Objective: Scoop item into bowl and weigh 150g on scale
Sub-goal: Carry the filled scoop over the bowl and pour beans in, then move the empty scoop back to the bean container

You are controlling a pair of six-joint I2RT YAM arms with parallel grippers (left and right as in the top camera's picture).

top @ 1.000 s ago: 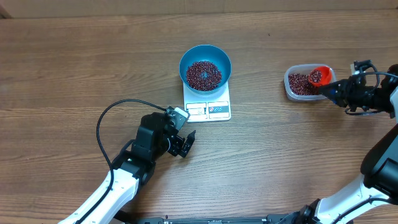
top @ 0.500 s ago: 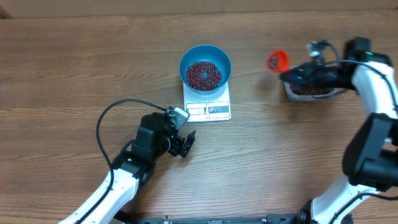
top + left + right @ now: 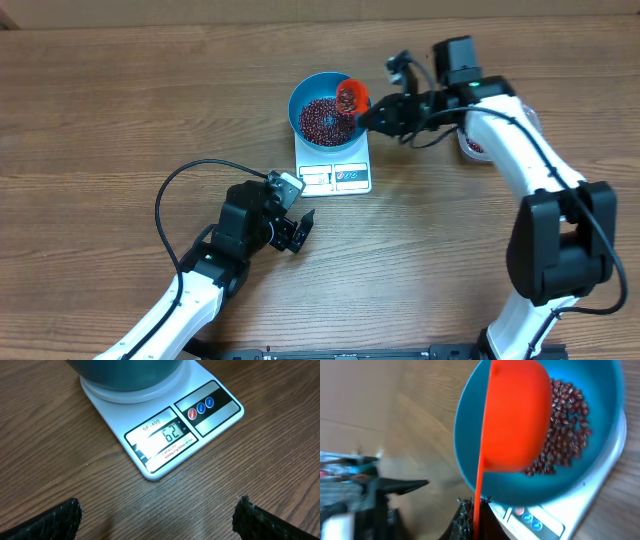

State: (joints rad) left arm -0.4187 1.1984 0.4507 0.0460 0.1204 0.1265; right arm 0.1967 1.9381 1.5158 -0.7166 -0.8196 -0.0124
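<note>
Left claw is idling low over the tabletop, jaws standing wide, gripping nothing. Its wrist view is showing both fingertips at the frame's bottom corners, bare wood between them. A cable is looping off its arm.

Scale is sitting just ahead of that claw, apart from it, not touching. It's a flat white rectangle, with the display along the near edge showing 62 and three round buttons beside it.

Bowl is standing on the scale's far half. It's round, deep, teal inside and out, about as wide as the scale.

Beans are lying in the bowl: small dark maroon grains in a loose heap covering the bottom, with bare wall showing above.

Right claw is reaching in from the right, clamped on the thin handle of an orange scoop. The claw itself is hanging just outside the bowl's right rim. The scoop cup is hovering inside the rim line, above the right side of the heap. Right wrist view is showing the cup's orange outside covering part of the beans; can't tell what's in the cup.

Tub is lying farther right, mostly hidden under the right arm.
</note>
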